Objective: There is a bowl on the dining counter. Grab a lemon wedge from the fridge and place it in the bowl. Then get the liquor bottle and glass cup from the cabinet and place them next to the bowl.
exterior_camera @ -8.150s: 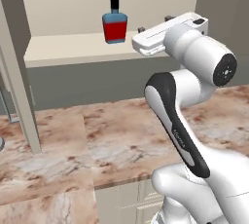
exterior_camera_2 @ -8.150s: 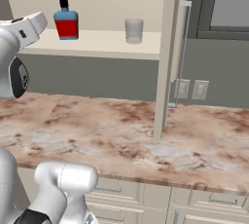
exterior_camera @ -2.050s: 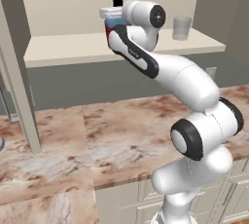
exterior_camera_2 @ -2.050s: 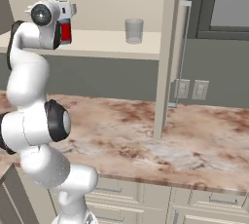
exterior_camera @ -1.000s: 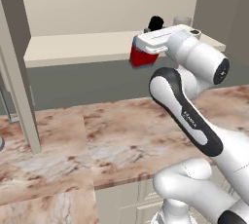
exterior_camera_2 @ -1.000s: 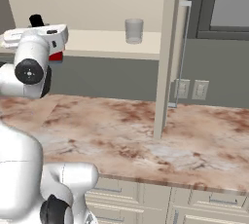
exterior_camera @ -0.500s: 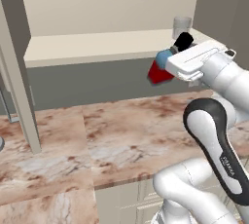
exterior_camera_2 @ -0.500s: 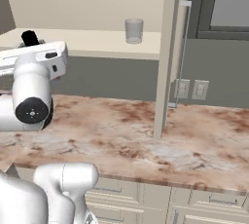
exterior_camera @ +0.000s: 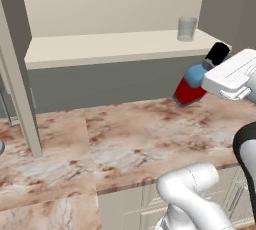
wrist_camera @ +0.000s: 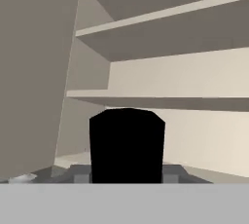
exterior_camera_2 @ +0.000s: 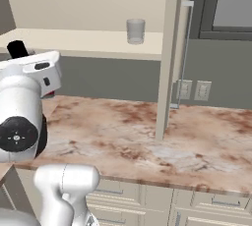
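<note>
One item in hand: gripper [exterior_camera: 212, 76] pinching liquor bottle [exterior_camera: 194, 82], tilted, clear of cabinet shelf [exterior_camera: 115, 48]. Next likely carry to dining counter; glass cup [exterior_camera: 187, 28] remains shelved.

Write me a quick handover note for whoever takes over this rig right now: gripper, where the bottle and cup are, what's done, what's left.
Gripper: shut on the liquor bottle, which is tilted and held in the air over the wall counter, clear of the cabinet shelf.
Glass cup: upright on the shelf, untouched.
Done: bottle is out of the cabinet.
Left: carry the bottle to the bowl, set it down beside it, then fetch the cup and place it there too.
</note>
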### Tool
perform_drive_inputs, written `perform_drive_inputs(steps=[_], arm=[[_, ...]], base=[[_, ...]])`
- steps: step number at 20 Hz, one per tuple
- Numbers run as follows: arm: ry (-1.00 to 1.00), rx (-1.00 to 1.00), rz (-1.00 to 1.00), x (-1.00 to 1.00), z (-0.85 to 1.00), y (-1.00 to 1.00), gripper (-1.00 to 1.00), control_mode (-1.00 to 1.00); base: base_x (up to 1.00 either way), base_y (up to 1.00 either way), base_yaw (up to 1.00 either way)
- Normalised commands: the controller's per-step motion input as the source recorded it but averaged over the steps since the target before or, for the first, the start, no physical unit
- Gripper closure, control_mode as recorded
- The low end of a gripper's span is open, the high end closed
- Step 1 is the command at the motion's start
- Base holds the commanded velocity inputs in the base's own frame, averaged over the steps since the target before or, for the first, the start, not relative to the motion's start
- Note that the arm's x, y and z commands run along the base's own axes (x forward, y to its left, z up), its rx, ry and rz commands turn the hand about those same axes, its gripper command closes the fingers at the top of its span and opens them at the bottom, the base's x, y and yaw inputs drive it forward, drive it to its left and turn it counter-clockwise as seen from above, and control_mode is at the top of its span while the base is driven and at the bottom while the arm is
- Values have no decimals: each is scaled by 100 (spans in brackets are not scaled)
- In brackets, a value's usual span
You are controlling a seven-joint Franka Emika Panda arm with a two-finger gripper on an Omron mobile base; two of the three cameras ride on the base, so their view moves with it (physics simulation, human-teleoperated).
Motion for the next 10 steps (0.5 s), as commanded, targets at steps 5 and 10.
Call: perform_drive_inputs(steps=[5,10], arm=[[0,-1,1,-5,-4,1,100,100],[0,0,0,0,0,0,100,100]], base=[[-22,5,2],[-100,-1,-20]])
